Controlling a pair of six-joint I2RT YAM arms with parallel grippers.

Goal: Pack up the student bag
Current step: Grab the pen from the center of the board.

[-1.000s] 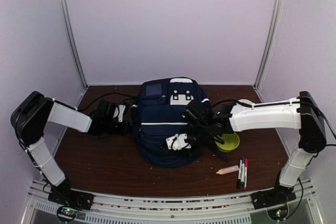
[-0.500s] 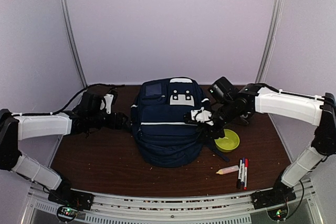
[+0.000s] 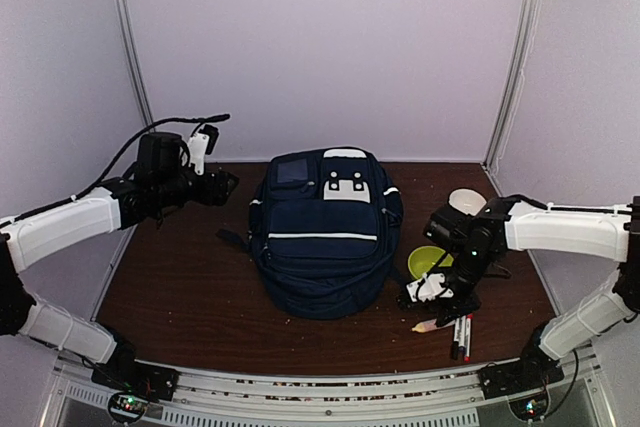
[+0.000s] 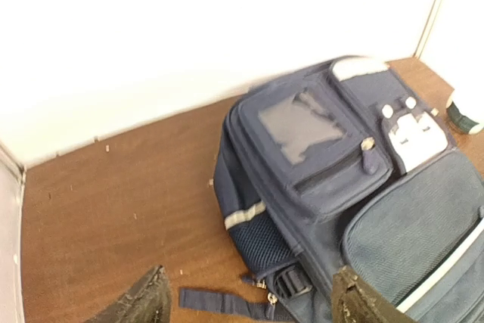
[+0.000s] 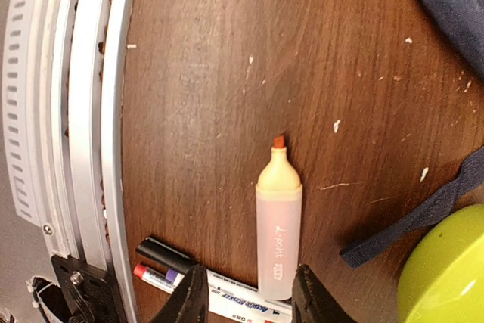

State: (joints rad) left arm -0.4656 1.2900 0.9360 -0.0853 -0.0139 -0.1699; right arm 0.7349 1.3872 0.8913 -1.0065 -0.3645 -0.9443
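Brown worktop (image 3: 180, 287): both arms now clear of the bag (image 3: 325, 237); left pincer (image 3: 218, 184) wide open, empty; right pincer (image 5: 248, 296) half-open, empty, over a highlighter (image 5: 278, 225) beside it, likely packed next

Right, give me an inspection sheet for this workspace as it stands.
Surface: brown table, pale specks scattered over it.
Job's things: backpack lying mid-table, no open compartment seen.
Clutter: highlighter and three markers near the front right; yellow-green bowl beside the backpack; white round thing behind the bowl, kind unclear.
Grippers: left gripper open, empty, up in the air left of the backpack; right gripper open, over the highlighter's rear end.
Cables: black cable arching off the left wrist.
Surroundings: plain pale walls, metal posts, slotted rail along the near edge.
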